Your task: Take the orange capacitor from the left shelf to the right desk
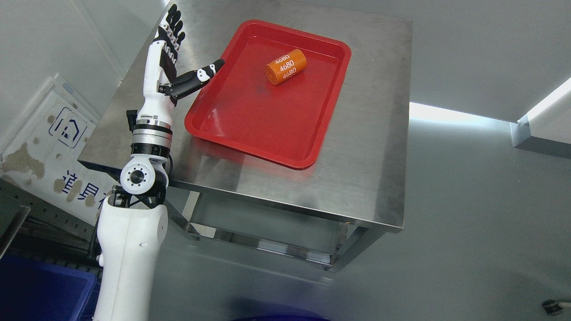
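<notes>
An orange capacitor (286,66) with white "4680" print lies on its side in the far part of a red tray (250,129) on a steel table (361,147). My left hand (185,53) is raised over the table's left side, just left of the tray. Its fingers (173,24) are spread straight and the thumb points toward the tray's rim. It holds nothing and is well apart from the capacitor. My right arm does not show.
A blue bin (40,290) sits at the lower left below the arm. A white sign board (49,147) leans at the left. An open steel frame is under the table. Grey floor spreads to the right.
</notes>
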Robot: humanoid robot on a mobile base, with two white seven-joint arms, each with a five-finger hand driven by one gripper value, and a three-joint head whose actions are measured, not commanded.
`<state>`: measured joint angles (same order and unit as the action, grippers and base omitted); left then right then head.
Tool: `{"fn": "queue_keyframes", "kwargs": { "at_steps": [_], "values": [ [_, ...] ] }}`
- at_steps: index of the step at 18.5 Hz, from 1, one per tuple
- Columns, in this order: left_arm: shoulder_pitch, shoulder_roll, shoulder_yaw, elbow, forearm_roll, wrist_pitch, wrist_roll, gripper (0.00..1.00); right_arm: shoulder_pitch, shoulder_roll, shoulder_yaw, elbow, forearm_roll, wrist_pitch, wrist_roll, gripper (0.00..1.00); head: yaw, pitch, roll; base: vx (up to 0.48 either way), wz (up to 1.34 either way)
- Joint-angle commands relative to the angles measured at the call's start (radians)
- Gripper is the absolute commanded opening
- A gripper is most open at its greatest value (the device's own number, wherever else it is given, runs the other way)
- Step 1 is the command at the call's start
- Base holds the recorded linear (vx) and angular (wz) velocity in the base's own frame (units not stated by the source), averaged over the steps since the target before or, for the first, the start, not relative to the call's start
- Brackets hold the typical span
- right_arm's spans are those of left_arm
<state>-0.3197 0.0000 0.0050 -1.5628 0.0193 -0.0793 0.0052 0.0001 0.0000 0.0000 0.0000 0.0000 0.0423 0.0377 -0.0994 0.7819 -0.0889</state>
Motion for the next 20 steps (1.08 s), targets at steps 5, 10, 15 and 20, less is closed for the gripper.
{"fn": "queue_keyframes", "kwargs": {
  "at_steps": [5,10,15,20],
  "values": [
    [0.143,0.018,0.128,-0.039,0.008,0.039,-0.001,1.0,-0.002,-0.017,-0.011,-0.034,0.005,-0.001,-0.005,1.0,0.0,0.0,0.0,0.0,0.0],
    [0.133,0.018,0.122,-0.039,0.008,0.039,-0.005,1.0,-0.002,-0.017,-0.011,-0.034,0.005,-0.001,-0.005,1.0,0.0,0.0,0.0,0.0,0.0],
    [0.129,0.018,0.119,-0.039,0.008,0.039,-0.01,1.0,-0.002,-0.017,-0.011,-0.034,0.005,-0.001,-0.005,1.0,0.0,0.0,0.0,0.0,0.0],
    [0.129,0.018,0.118,-0.039,0.01,0.039,-0.01,1.0,-0.002,-0.017,-0.011,-0.034,0.005,-0.001,-0.005,1.0,0.0,0.0,0.0,0.0,0.0]
  ]
}}
